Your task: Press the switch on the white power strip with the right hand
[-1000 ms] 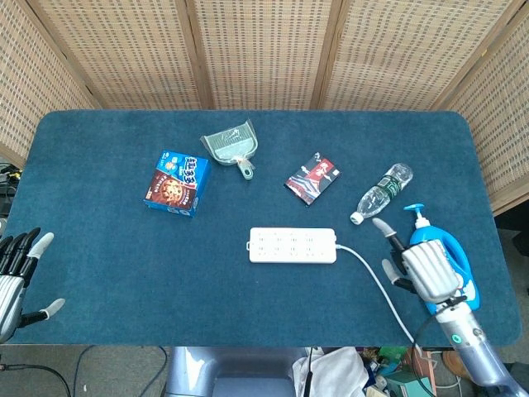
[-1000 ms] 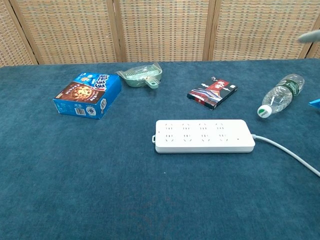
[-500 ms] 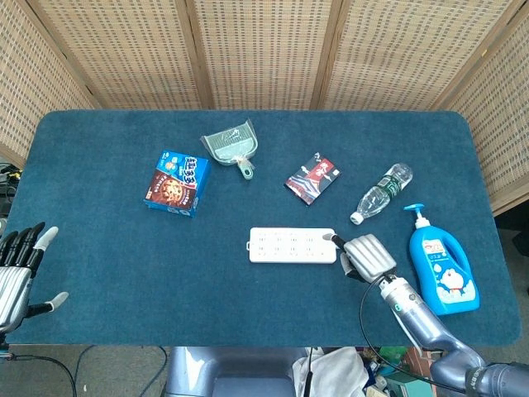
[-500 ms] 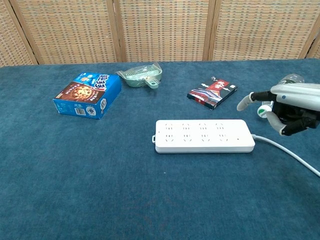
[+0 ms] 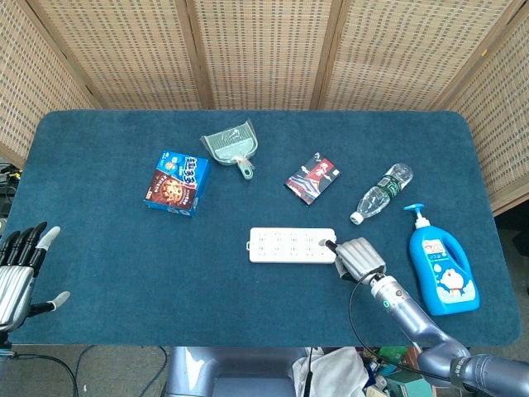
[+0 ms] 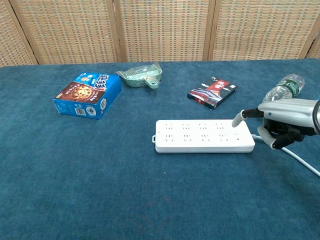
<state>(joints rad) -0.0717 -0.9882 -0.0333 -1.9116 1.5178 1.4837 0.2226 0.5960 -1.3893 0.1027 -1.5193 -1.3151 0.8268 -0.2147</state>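
Observation:
The white power strip (image 5: 291,246) (image 6: 200,136) lies flat near the table's middle, its cord running off to the right. My right hand (image 5: 358,257) (image 6: 282,120) hovers at the strip's right end. One finger (image 6: 238,118) stretches out with its tip just above the strip's right end, and the other fingers are curled under. I cannot tell whether the tip touches the strip. My left hand (image 5: 18,269) sits off the table's left front corner, fingers spread and holding nothing.
A blue cookie box (image 5: 176,183), a green dustpan (image 5: 232,146), a dark snack packet (image 5: 314,178), a lying water bottle (image 5: 380,193) and a blue pump bottle (image 5: 442,264) surround the strip. The white cord (image 6: 297,157) trails under my right hand.
My right hand has swung in from the pump bottle at the right to the strip's right end, curled its fingers and lowered one fingertip over the strip. The left hand barely moved.

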